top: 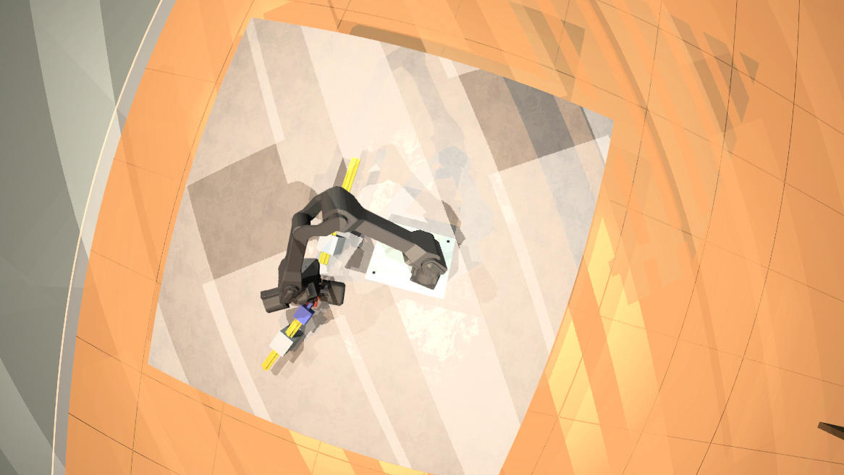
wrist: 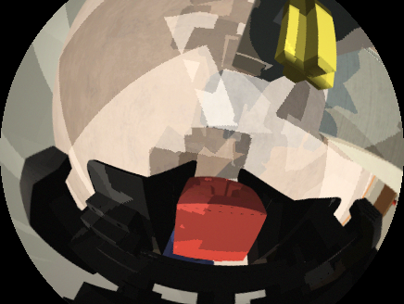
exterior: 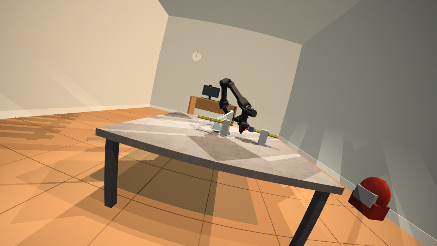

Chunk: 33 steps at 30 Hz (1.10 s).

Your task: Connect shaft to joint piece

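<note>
Between the two grey blocks, the gripper (wrist: 217, 196) is clamped on the red joint piece (wrist: 216, 223), evidently to swing its opening toward the yellow second shaft (wrist: 306, 39) lying just ahead.

The gripper (wrist: 217, 193) is closed on the red joint piece (wrist: 217, 223), which fills the gap between its fingers. Ahead of it the yellow second shaft (wrist: 306, 43) lies with its end toward the gripper. To either side along the line stand two grey blocks (exterior: 225, 127) (exterior: 263, 136); elsewhere the table (exterior: 171, 143) lies open around it.
</note>
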Each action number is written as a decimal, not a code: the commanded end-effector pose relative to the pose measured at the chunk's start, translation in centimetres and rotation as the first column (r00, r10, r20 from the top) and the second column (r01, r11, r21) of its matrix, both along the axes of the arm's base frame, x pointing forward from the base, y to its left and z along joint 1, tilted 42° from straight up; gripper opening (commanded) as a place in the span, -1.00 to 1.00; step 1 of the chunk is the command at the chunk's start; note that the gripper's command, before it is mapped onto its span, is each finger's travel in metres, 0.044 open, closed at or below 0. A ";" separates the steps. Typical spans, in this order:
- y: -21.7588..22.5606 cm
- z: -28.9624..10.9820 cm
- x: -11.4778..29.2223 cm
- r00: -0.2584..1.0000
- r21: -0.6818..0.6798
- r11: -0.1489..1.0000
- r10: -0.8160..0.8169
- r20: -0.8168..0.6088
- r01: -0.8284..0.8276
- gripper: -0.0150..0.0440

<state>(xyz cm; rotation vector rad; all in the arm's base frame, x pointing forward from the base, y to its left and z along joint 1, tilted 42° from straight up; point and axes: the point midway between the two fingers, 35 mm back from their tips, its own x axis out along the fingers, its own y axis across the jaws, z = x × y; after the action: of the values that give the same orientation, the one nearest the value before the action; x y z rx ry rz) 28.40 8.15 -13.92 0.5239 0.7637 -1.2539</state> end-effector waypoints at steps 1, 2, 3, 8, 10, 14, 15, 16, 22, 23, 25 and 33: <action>-0.1 0.0 0.0 1.000 -0.005 1.000 0.004 0.000 -0.004 0.12; -0.1 0.0 0.0 1.000 -0.005 1.000 0.004 0.000 -0.004 0.12; -0.1 0.0 0.0 1.000 -0.005 1.000 0.004 0.000 -0.004 0.12; -0.1 0.0 0.0 1.000 -0.005 1.000 0.004 0.000 -0.004 0.12; -0.1 0.0 0.0 1.000 -0.005 1.000 0.004 0.000 -0.004 0.12; -0.1 0.0 0.0 1.000 -0.005 1.000 0.004 0.000 -0.004 0.12; -0.1 0.0 0.0 1.000 -0.005 1.000 0.004 0.000 -0.004 0.12; -0.1 0.0 0.0 1.000 -0.005 1.000 0.004 0.000 -0.004 0.12; -0.1 0.0 0.0 1.000 -0.005 1.000 0.004 0.000 -0.004 0.12; -0.1 0.0 0.0 1.000 -0.005 1.000 0.004 0.000 -0.004 0.12; -0.1 0.0 0.0 1.000 -0.005 1.000 0.004 0.000 -0.004 0.12; 0.0 0.0 0.0 1.000 0.000 1.000 0.000 0.000 0.000 0.01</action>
<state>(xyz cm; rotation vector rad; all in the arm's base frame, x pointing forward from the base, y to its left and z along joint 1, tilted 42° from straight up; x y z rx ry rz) 28.40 8.15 -13.92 0.5239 0.7637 -1.2539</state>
